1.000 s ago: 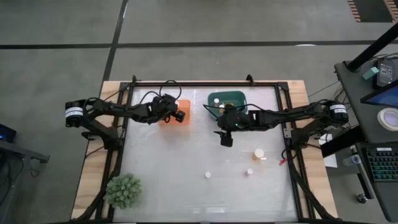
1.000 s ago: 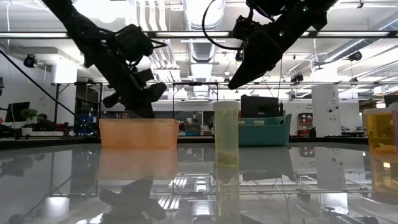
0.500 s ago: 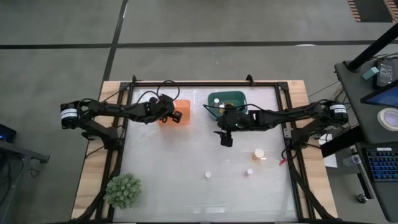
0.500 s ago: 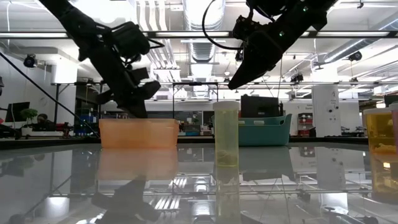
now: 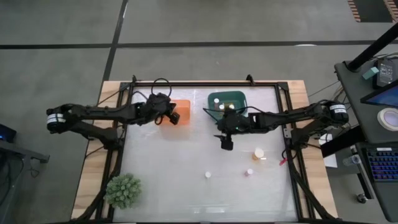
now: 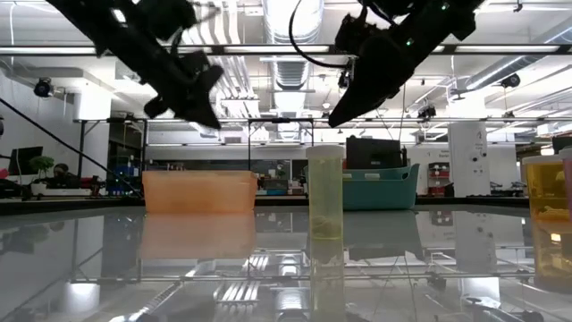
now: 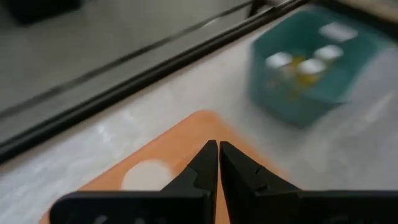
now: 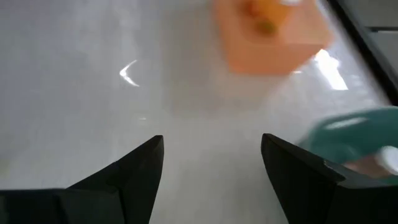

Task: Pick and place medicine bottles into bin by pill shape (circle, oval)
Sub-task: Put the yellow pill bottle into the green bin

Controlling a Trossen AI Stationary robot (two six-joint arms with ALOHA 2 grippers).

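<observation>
My left gripper (image 5: 173,117) (image 7: 218,149) hangs shut and empty above the orange bin (image 5: 178,112) (image 7: 186,140), where a white bottle cap (image 7: 145,175) shows. My right gripper (image 5: 227,144) (image 8: 211,155) hovers open over bare table in front of the teal bin (image 5: 226,99), which holds medicine bottles (image 7: 305,65). Three medicine bottles stand upright on the table on their bases. A larger one (image 5: 259,153) is right of my right gripper. Two small ones (image 5: 208,175) (image 5: 249,172) stand nearer the front edge. In the low view one bottle (image 6: 325,192) stands mid-table.
A green spiky plant (image 5: 123,190) sits at the table's near left corner. A black frame (image 5: 205,83) runs around the tabletop. The two bins stand side by side at the far edge, and bare table lies between them and the loose bottles.
My left gripper has risen above the orange bin and drawn back a little toward the table's left edge, staying shut. My right gripper has kept still.
</observation>
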